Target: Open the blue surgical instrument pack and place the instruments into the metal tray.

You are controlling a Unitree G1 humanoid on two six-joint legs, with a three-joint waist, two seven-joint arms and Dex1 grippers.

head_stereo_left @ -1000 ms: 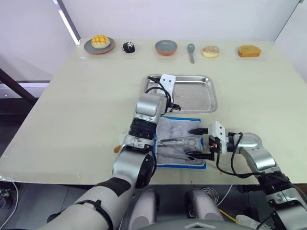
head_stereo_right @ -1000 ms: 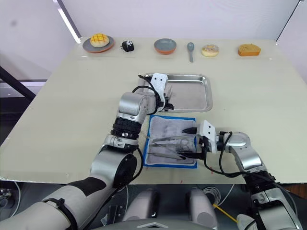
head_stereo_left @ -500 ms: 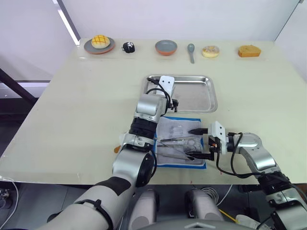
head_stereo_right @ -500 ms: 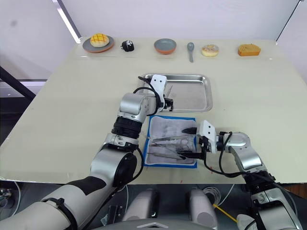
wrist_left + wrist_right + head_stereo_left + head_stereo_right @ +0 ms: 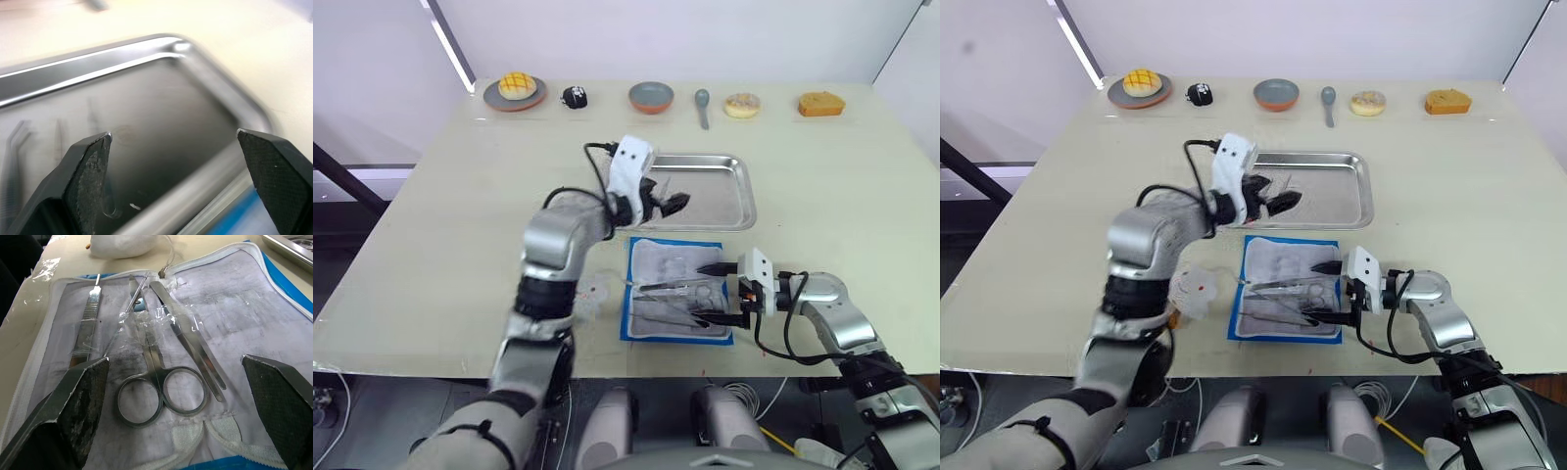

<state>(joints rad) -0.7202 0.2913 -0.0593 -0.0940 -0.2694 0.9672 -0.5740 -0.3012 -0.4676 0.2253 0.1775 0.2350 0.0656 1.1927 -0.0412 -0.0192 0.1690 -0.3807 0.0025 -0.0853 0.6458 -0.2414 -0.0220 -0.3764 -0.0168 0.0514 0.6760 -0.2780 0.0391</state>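
L gripper (image 5: 668,203) swung up, still over the shallow steel tray (image 5: 729,191), jaws wide, empty. R gripper (image 5: 713,293) unchanged at pack's edge, jaws wide over silvery scissors/forceps (image 5: 161,367).

Tray (image 5: 146,147) runs off my left wrist view on two sides, smeared by blur; thin tools (image 5: 14,147) lying in it are ghostly, kind not tellable; pouch (image 5: 234,313) cut off at its near and right edges in my right wrist view; scalpel-like handle (image 5: 83,328) lower end hidden behind the left finger; white wad (image 5: 122,244) clipped by the frame.
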